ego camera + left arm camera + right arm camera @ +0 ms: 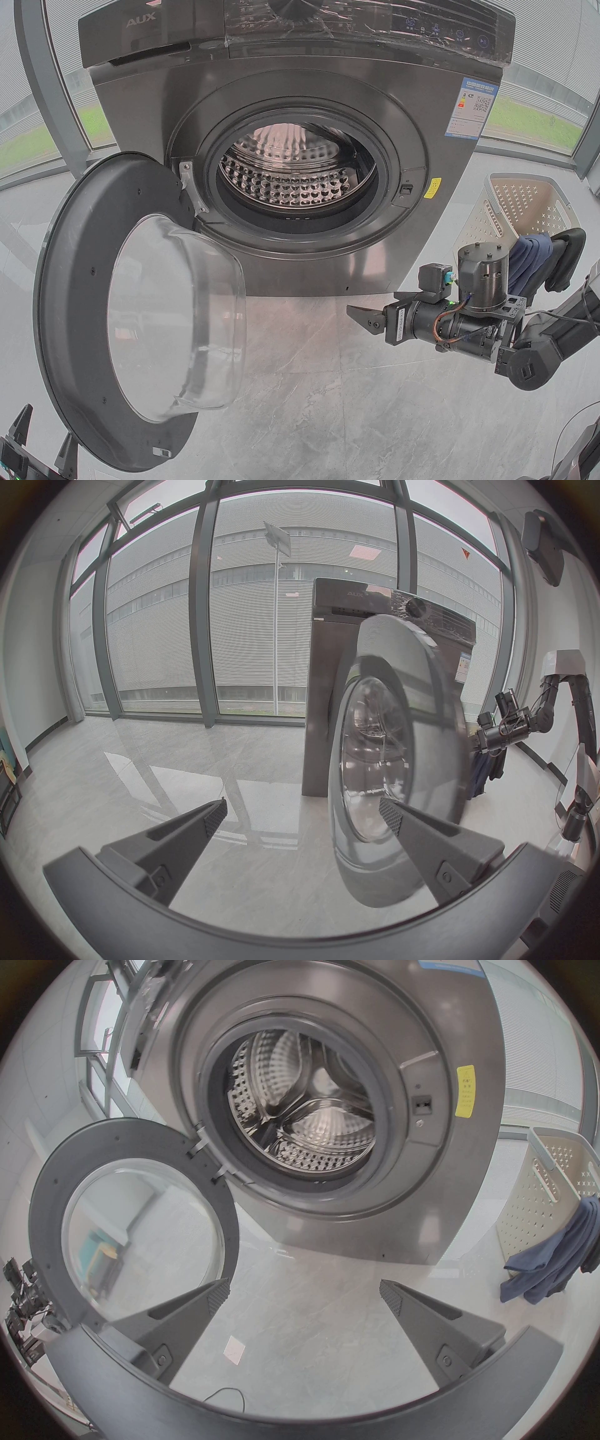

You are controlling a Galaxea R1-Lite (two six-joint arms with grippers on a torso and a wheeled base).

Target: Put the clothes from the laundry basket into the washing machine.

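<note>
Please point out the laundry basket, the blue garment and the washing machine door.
laundry basket (pixel 526 201): head view, on its perforated inner wall.
blue garment (pixel 550 1259): right wrist view, on its hanging fold.
washing machine door (pixel 70 281): head view, on its dark outer ring.

Dark grey washing machine, cream perforated laundry basket, blue clothes

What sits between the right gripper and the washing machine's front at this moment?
Only bare floor: in the right wrist view, grey tile runs from the open right gripper up to the washing machine.
</note>
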